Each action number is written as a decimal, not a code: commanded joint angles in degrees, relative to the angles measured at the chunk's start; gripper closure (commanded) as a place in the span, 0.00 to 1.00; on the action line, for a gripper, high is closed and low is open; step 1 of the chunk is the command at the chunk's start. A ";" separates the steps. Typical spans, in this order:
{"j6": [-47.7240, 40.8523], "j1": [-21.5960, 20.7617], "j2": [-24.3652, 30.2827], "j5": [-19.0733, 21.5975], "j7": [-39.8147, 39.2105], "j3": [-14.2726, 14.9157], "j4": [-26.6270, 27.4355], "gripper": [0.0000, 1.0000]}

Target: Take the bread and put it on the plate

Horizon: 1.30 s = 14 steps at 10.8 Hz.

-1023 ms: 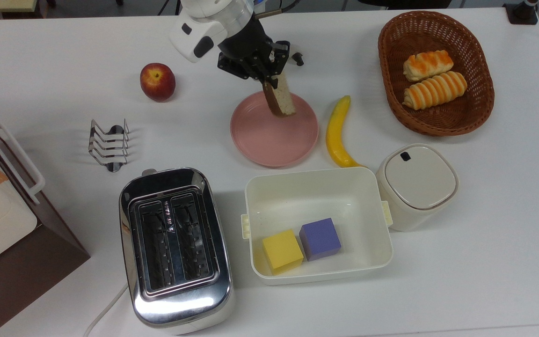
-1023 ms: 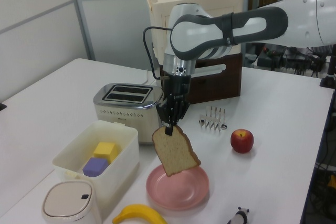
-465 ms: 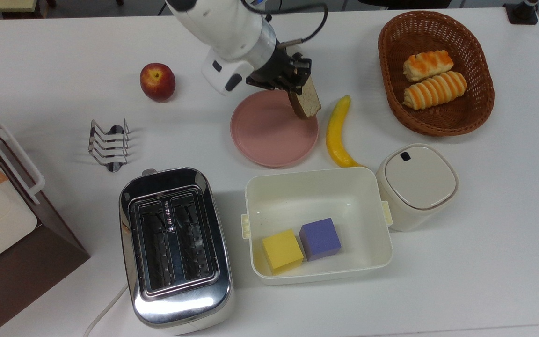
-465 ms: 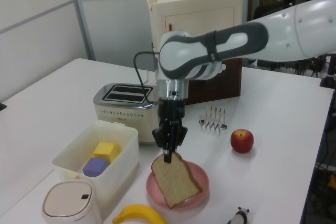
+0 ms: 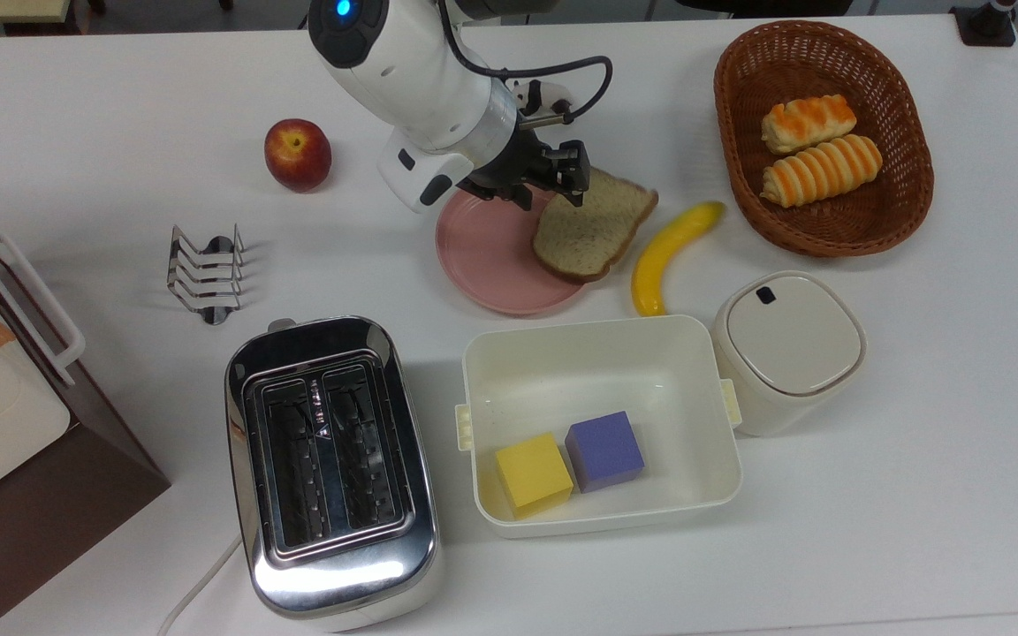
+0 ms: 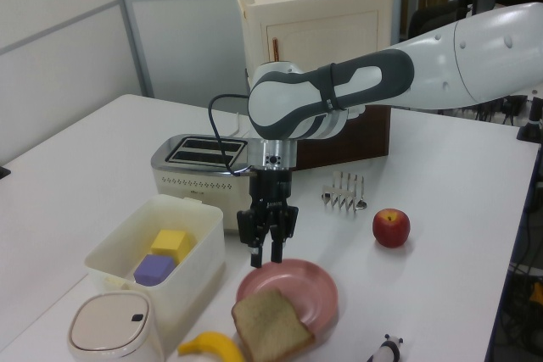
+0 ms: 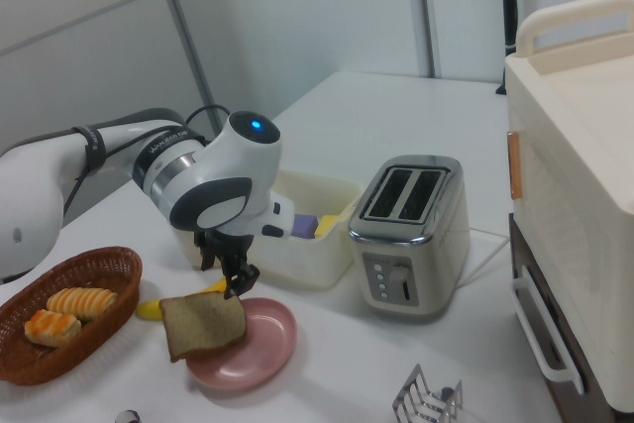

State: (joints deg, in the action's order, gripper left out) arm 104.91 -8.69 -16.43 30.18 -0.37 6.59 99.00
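The bread [image 5: 593, 225] is tilted, its near half resting on the top view's right rim of the pink plate [image 5: 487, 252] and its rounded end hanging over toward the banana. My gripper [image 5: 551, 193] hovers open just above the plate's far edge, apart from the slice and holding nothing. In the left view the gripper [image 6: 265, 256] points down over the plate [image 6: 297, 286], with the bread [image 6: 270, 326] in front of it. In the right view the gripper [image 7: 236, 282] stands over the bread [image 7: 203, 324] and the plate [image 7: 263, 344].
A banana [image 5: 672, 256] lies against the bread's outer edge. A wicker basket [image 5: 823, 137] with two striped rolls is at the top view's right. A white tub [image 5: 602, 424], lidded canister [image 5: 787, 349], toaster [image 5: 332, 468], toast rack [image 5: 206, 274] and apple [image 5: 297, 155] surround the plate.
The gripper lowered the hanging slice to the plate and let go; the bread is now tilted across the rim. The banana's far end swung toward the top view's right.
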 commanded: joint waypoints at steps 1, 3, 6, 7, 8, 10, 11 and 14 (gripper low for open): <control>0.21 -0.80 0.08 1.37 0.29 1.76 -1.44 0.20; 0.12 -0.97 0.08 1.29 0.72 1.76 -1.44 0.20; -0.06 -1.15 0.25 0.59 0.55 1.85 -1.44 0.06; 0.03 -1.32 0.78 -0.29 0.29 1.42 -1.44 0.00; 0.12 -2.20 1.48 -4.91 0.46 1.15 -1.53 0.00; 0.64 -1.94 4.28 -16.67 0.90 0.01 -2.32 0.00; 0.38 -1.85 6.12 -21.86 2.56 0.01 -3.11 0.00; 0.64 -0.28 7.02 -34.37 9.50 0.62 -3.73 0.00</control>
State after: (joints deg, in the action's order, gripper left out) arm 104.95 -9.98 -10.95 2.09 4.72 6.66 94.42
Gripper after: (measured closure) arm 0.000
